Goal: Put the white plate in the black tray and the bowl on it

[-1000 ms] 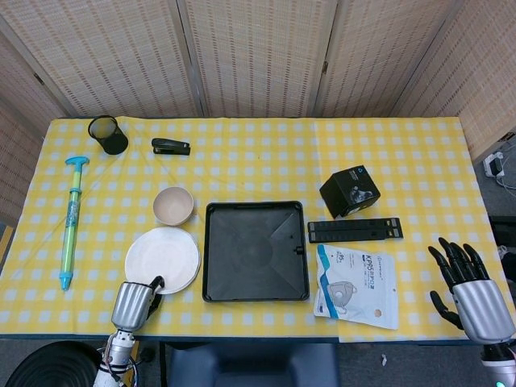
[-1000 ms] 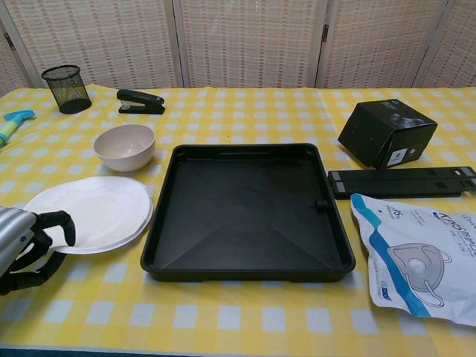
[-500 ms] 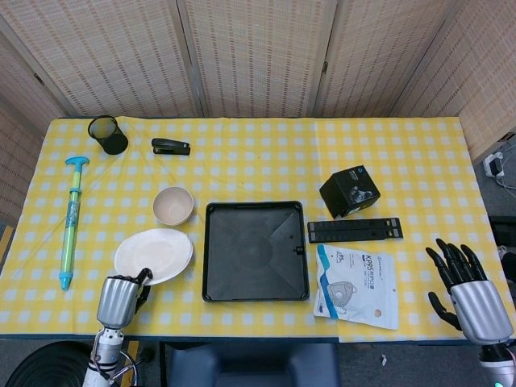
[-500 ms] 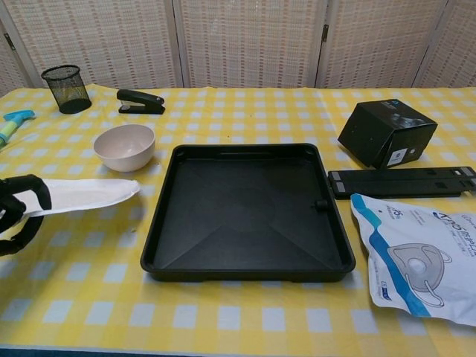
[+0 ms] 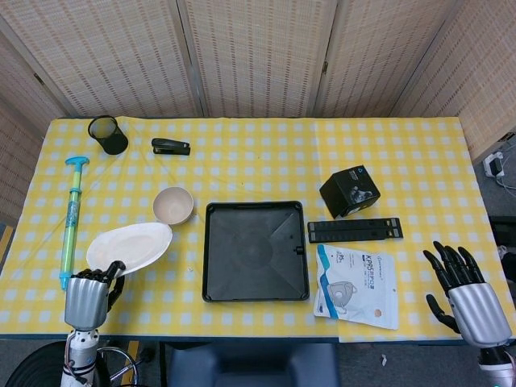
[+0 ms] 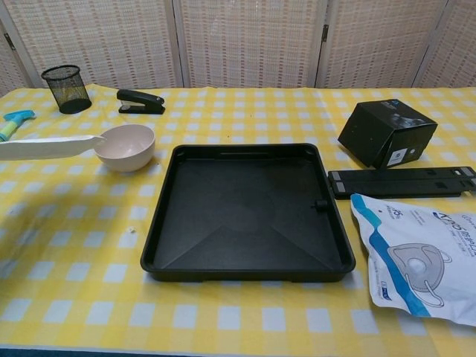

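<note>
My left hand [image 5: 89,298] grips the near rim of the white plate [image 5: 131,246] and holds it in the air, left of the black tray [image 5: 255,251]. In the chest view the white plate [image 6: 48,146] shows edge-on at the left border, level with the bowl's rim; the left hand is out of that frame. The beige bowl [image 5: 173,205] stands on the cloth just left of the tray's far corner, also seen as the bowl [image 6: 124,146]. The black tray [image 6: 247,212] holds nothing. My right hand [image 5: 468,294] hovers open at the table's front right edge, fingers spread.
A blue-green syringe toy [image 5: 71,219] lies along the left edge. At the back left are a mesh pen cup [image 5: 108,135] and a black stapler [image 5: 171,146]. Right of the tray sit a black box [image 5: 350,190], a black folding stand [image 5: 355,230] and a mask packet [image 5: 356,285].
My left hand has lifted the white plate off the cloth and carried it up and to the left. The right hand has barely shifted.
</note>
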You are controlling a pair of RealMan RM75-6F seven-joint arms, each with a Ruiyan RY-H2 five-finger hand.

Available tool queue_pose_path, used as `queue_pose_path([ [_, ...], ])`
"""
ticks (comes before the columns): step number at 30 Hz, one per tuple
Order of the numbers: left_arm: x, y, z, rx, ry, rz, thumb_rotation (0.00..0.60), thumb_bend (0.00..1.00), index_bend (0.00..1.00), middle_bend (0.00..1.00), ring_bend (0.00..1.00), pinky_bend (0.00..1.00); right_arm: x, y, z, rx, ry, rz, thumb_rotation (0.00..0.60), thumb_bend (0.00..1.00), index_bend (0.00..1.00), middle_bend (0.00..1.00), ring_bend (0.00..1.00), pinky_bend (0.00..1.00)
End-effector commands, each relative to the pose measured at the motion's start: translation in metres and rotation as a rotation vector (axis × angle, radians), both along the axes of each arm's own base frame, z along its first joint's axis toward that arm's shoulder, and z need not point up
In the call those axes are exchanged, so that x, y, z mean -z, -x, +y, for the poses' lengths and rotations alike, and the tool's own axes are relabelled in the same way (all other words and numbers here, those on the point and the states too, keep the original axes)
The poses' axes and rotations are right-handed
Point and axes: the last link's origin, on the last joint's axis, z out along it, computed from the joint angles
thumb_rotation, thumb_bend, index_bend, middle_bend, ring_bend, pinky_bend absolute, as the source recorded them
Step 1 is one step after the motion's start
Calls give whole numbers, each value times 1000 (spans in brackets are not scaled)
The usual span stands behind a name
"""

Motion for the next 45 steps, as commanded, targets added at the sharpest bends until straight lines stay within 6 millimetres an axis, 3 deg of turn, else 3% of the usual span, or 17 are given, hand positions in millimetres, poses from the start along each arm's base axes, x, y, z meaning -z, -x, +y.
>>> queue_pose_path([
  [1, -6, -7, -6, 23, -11, 9, 600, 622, 626, 1000, 1000, 1000, 0, -1, 1, -3, -2, -2, 600, 422, 0, 0, 0, 0],
  [14, 17, -68, 3, 153, 63, 30, 600, 626, 630, 1000, 1000, 1000, -5, 1, 0, 1, -6, -28, 600, 422, 0, 0, 0, 0],
  [30, 80, -145, 32, 277, 224, 27, 600, 626, 632, 1000, 1000, 1000, -15, 5, 4, 11, 7, -49, 600, 422, 0, 0, 0, 0],
  [36, 101, -158, 45, 271, 270, 21, 600, 626, 632, 1000, 1000, 1000, -18, 6, 5, 17, 25, -51, 600, 423, 0, 0, 0, 0],
  [45, 129, -162, 60, 237, 314, 36, 600, 626, 632, 1000, 1000, 1000, -24, 9, 3, 28, 43, -69, 600, 423, 0, 0, 0, 0],
])
